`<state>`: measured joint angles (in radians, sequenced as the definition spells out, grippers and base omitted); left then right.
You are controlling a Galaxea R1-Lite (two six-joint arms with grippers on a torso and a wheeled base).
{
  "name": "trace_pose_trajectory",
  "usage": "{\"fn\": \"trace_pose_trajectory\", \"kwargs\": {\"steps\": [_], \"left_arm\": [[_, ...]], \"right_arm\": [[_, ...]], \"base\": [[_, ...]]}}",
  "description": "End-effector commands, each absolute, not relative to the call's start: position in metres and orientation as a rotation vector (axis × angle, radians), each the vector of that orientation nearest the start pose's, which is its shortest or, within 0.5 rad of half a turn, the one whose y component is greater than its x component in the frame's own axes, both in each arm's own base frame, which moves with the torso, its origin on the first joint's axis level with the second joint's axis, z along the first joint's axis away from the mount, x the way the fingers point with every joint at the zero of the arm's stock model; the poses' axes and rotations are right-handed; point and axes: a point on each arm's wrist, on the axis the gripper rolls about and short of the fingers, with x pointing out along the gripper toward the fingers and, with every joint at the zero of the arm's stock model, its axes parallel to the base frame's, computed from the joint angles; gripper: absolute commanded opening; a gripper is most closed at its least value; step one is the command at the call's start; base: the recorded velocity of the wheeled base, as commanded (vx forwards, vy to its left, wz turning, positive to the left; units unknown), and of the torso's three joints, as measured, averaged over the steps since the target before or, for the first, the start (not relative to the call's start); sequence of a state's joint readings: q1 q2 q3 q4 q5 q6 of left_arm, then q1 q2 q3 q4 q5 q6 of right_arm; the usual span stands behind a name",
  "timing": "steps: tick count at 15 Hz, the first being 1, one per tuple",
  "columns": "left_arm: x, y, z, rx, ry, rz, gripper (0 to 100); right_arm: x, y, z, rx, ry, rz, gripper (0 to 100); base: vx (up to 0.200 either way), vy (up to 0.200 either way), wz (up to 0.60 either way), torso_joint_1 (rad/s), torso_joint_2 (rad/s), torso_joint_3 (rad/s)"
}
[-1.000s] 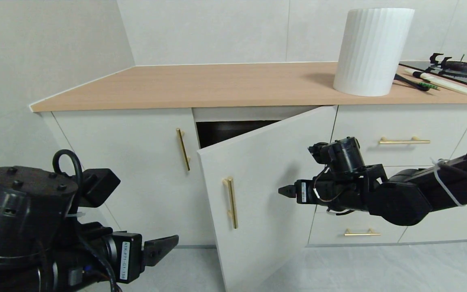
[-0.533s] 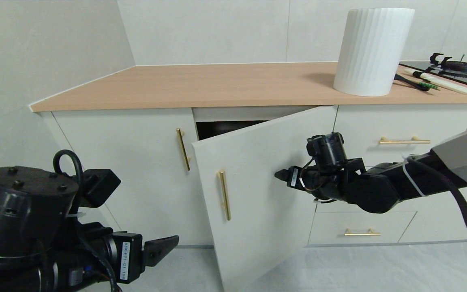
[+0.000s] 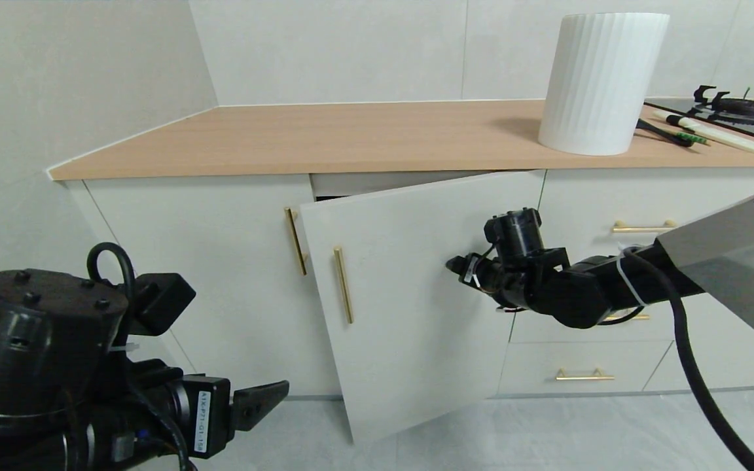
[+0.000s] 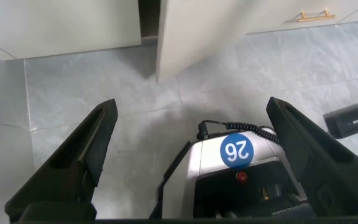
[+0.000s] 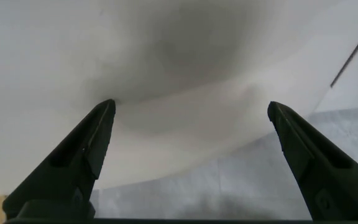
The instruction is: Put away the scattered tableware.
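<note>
Facing a smooth, matt white cabinet door (image 3: 410, 314), my right gripper (image 3: 455, 265) sits right at the flat panel, fingers (image 5: 92, 146) spread wide with nothing between them. Whether the tips touch it, I can't tell. The door hangs ajar, its slim brass bar handle (image 3: 343, 284) upright near the swung-out edge. My left gripper (image 3: 266, 399) is low over the grey tiled floor (image 4: 92, 81), also spread and holding nothing. The tableware lies flat on the wood-grain countertop (image 3: 324, 137): a long cream utensil (image 3: 717, 134) and a thin dark one (image 3: 665, 133), both running diagonally beside the black-grated gas hob (image 3: 743, 108). A tall ribbed white cylinder (image 3: 603, 82) stands just left of them.
</note>
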<state>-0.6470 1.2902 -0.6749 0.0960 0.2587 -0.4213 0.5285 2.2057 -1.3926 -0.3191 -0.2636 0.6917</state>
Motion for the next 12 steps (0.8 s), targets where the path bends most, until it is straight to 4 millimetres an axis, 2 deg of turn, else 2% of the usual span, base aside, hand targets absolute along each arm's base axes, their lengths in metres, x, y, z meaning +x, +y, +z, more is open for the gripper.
{"fn": "trace_pose_trajectory", "kwargs": {"steps": [1,12], "left_arm": [[0.147,-0.104,0.182,-0.088,0.706,-0.227,100],[0.147,-0.104,0.182,-0.087,0.707,-0.227,100]], "right_arm": [[0.398,0.22,0.11,0.497,0.506,0.057,100],[0.433,0.219,0.103,0.538,0.369,-0.118,100]], "base": [[0.0,0.0,0.0,0.0,0.0,0.0],[0.0,0.0,0.0,0.0,0.0,0.0]]}}
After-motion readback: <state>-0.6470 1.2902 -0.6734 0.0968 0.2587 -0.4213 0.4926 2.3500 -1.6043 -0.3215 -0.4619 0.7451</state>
